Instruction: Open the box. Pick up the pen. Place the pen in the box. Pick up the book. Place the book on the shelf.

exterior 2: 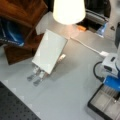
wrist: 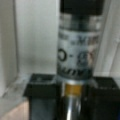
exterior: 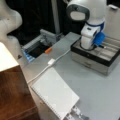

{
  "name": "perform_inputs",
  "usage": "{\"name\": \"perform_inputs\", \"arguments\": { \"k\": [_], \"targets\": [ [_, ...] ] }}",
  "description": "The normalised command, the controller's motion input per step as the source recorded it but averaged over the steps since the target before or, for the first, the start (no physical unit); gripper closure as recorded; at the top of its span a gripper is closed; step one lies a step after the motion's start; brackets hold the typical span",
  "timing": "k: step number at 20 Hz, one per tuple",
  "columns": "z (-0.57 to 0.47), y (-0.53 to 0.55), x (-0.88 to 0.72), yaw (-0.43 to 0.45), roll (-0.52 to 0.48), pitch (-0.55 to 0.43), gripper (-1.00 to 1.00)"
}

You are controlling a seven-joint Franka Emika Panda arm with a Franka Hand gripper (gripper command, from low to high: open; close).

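This looks like a robotics lab. A white robot arm (exterior: pixel 86 15) stands over a plain grey desk (exterior: pixel 100 90), dark curtains hang behind it, and a black perforated mounting board (exterior 2: pixel 12 105) shows at a front view's bottom left. A white cable (exterior: pixel 47 66) trails across the desk.

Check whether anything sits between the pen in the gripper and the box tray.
Nothing visible does. The gripper is shut on the pen, and in a front view the arm reaches down into the open box. The wrist view shows the pale tray behind the pen and black parts around its lower end.
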Motion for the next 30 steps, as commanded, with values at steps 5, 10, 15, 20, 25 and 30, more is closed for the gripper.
{"name": "perform_inputs", "arguments": {
  "k": [5,10,15,20,25,30],
  "targets": [
    [-0.10,0.10,0.05,-0.187,0.006,-0.060,-1.00],
    [-0.07,0.07,0.07,-0.185,-0.014,-0.033,-1.00],
    [-0.03,0.03,0.07,-0.166,-0.035,-0.012,-1.00],
    [0.05,0.00,0.09,-0.140,-0.057,0.017,-1.00],
    [0.21,-0.08,0.09,-0.109,-0.087,0.080,-1.00],
    [0.33,-0.24,0.11,-0.050,-0.098,0.152,-1.00]
  ]
}}
